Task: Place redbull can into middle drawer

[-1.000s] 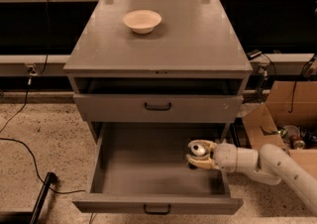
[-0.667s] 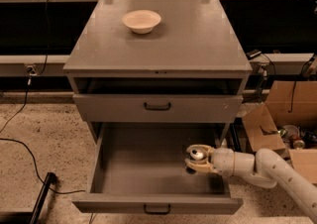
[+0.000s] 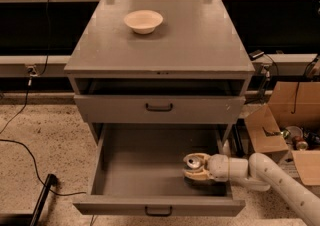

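The middle drawer (image 3: 135, 165) is pulled wide open below the cabinet top, showing its plain grey inside and a black bar handle on its front. My gripper (image 3: 196, 167) reaches in from the right, low inside the drawer near its right wall. Its cream fingers (image 3: 200, 173) are opening around the redbull can (image 3: 193, 161), of which only the silver pull-tab top shows. The can stands upright close to the drawer floor.
A cream bowl (image 3: 143, 21) sits on the cabinet top (image 3: 200, 45). Another grey drawer front (image 3: 160, 108) is above the open drawer. Cardboard boxes (image 3: 280, 125) stand on the floor at the right. A black cable and bar (image 3: 42, 195) lie at the left.
My gripper with the can has moved slightly left and lower inside the drawer. Nothing else has moved.
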You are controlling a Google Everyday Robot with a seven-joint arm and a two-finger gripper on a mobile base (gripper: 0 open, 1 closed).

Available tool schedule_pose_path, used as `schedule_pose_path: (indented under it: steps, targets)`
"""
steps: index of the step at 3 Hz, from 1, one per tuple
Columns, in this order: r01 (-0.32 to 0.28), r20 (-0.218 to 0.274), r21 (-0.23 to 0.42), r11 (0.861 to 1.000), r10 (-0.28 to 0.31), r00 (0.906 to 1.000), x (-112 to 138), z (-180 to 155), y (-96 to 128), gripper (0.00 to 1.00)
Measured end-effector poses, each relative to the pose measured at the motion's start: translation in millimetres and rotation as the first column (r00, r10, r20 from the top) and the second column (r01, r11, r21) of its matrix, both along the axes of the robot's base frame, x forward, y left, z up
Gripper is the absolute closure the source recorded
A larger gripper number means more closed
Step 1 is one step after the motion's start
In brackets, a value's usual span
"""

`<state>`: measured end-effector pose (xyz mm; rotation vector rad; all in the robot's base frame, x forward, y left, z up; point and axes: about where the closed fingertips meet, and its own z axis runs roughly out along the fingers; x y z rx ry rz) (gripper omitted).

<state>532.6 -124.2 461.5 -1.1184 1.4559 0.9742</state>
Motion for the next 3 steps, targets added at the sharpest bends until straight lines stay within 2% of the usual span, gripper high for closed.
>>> schedule_pose_path:
  steps: [1,2,3]
  targets:
    - [-0.004,-0.001,0.002,1.000,0.004,1.0000,-0.1,-0.2,2.6,0.11]
    - [-0.007,-0.001,0.004,1.000,0.007,1.0000,-0.2,-0.2,4.6,0.00]
    - [-0.007,-0.001,0.004,1.000,0.007,1.0000,-0.2,-0.2,4.6,0.00]
